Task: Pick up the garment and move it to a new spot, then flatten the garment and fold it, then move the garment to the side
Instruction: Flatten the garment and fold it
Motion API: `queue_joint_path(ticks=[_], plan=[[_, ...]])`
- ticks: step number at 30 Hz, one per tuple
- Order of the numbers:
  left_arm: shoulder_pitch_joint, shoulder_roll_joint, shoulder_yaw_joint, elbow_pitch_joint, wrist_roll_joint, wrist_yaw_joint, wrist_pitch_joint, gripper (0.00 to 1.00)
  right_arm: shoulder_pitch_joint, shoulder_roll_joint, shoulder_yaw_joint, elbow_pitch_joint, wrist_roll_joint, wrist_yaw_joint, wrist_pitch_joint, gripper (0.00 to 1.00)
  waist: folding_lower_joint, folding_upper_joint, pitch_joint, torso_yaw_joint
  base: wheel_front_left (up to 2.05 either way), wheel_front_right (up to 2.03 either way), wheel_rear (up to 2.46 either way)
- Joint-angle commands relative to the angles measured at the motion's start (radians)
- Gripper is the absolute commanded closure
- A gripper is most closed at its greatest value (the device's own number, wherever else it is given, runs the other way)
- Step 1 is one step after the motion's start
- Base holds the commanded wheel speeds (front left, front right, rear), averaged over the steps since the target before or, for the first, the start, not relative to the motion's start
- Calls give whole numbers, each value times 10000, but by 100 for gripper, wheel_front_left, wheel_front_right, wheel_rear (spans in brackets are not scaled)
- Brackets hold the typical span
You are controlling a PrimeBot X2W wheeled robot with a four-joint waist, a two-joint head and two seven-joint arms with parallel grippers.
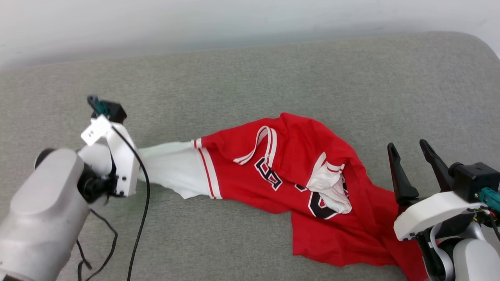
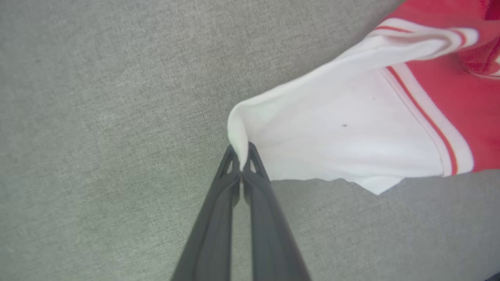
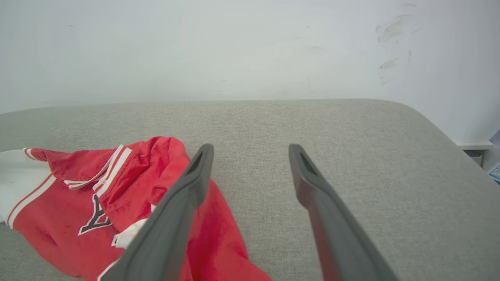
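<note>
The garment [image 1: 297, 164] is a red jersey with white sleeves and black lettering, lying crumpled across the grey cushion [image 1: 250, 74]. One white sleeve [image 1: 172, 171] stretches out toward my left arm. In the left wrist view my left gripper [image 2: 242, 154] is shut, its tips pinching the edge of that white sleeve [image 2: 332, 132]. In the head view the left wrist housing hides the fingers. My right gripper [image 1: 410, 150] stands open just right of the jersey's red hem, with nothing between its fingers. The right wrist view shows the garment [image 3: 93, 203] left of the open right gripper [image 3: 250, 150].
A pale wall [image 3: 234, 47] runs behind the cushion. The cushion's rounded corner [image 3: 429, 117] lies at the far right, with a small ledge [image 3: 474, 146] beyond it. A black cable [image 1: 142, 203] hangs from my left wrist over the near part of the cushion.
</note>
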Motion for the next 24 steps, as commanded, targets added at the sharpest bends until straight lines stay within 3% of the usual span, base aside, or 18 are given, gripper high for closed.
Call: queue_joint_path(ticks=[1, 4, 5, 6, 7, 10, 19, 24], plan=[[396, 104, -44, -124, -73, 11, -131, 100, 103, -25, 27, -71, -67, -11, 72, 0, 1, 0, -178, 212, 0, 0, 0], [759, -43, -114, -354, -137, 10, -464, 100, 185, -69, 30, -110, -71, -9, 146, 0, 1, 0, -242, 342, 0, 0, 0], [781, -111, -122, -436, -92, 11, -638, 89, 183, -78, 20, -127, -69, -11, 173, 0, 1, 0, -251, 382, 0, 0, 0], [781, -111, -122, -436, -92, 11, -638, 89, 183, -78, 20, -127, -69, -11, 173, 0, 1, 0, -251, 382, 0, 0, 0], [784, -169, -153, -513, 21, 43, -864, 0, 191, -81, -3, -146, -71, -11, 205, 0, 1, 0, -270, 431, 0, 0, 0], [697, -311, -213, -677, 376, 110, -1744, 0, 237, -79, -41, -184, -52, -11, 251, 0, 1, 0, -364, 565, 0, 0, 0], [876, -702, -211, -1113, 1850, 365, -6668, 0, 509, -337, -24, -162, -220, -11, 283, 0, 1, 0, -971, 1138, 0, 0, 0], [1757, -886, -59, -1692, 2218, 784, -8868, 0, 797, -430, -57, -244, -174, -11, 325, 0, 1, 0, -1299, 1488, 0, 0, 0]])
